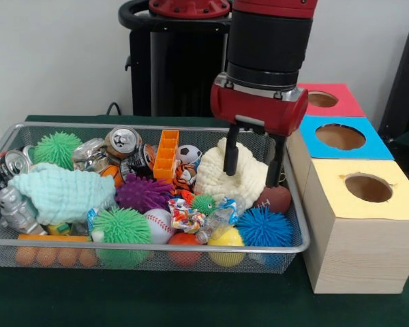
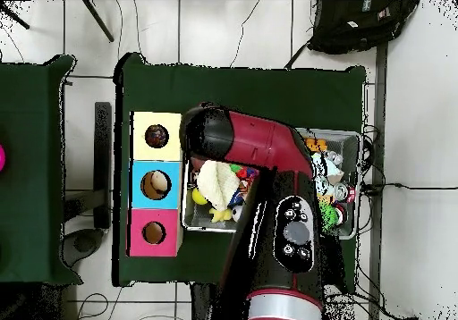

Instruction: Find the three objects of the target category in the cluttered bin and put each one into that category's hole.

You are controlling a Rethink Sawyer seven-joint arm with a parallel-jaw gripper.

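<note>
The wire mesh bin [image 1: 143, 244] is full of clutter; in the overhead view only its ends [image 2: 351, 138] show past my arm. My gripper [image 1: 253, 162] is open at the bin's right end. Its two black fingers [image 1: 230, 158] hang above a cream knitted cloth [image 1: 228, 182], clear of it. The cloth also shows in the overhead view [image 2: 217, 183], where my arm hides the gripper. The yellow-surround hole [image 1: 368, 188] tops the nearest wooden box, right of the bin; in the overhead view [image 2: 156, 136] something dark lies in it.
Spiky balls in blue [image 1: 264, 227], green [image 1: 120, 227] and purple [image 1: 142, 193], a baseball [image 1: 159, 225], crushed cans [image 1: 123, 142], an orange block [image 1: 166, 154] and a mint cloth [image 1: 61, 193] fill the bin. Blue-surround [image 1: 340, 136] and red-surround [image 1: 322, 99] holes stand behind the yellow one.
</note>
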